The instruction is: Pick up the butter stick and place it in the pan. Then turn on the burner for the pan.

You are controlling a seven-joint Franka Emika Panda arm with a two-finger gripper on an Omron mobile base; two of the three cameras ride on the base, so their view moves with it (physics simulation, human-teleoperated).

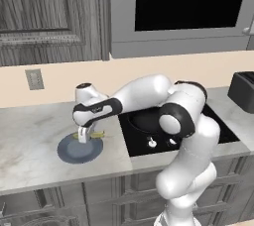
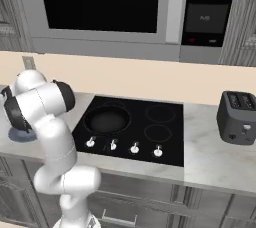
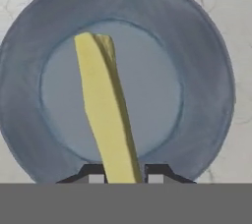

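Observation:
The pale-yellow butter stick runs between my two finger tips and lies across the middle of the round blue-grey plate. My gripper is shut on its near end. From the left base view the gripper points down over the plate, and the butter stick's ends stick out on both sides of it. I cannot tell whether the stick still touches the plate. The black pan sits on the front left burner of the cooktop, to the right of the plate. My arm partly hides the pan.
Several silver knobs line the cooktop's front edge. A black toaster stands on the counter at the far right. A microwave hangs above the cooktop, and dark wood cabinets hang over the counter on the left. Marble counter surrounds the plate.

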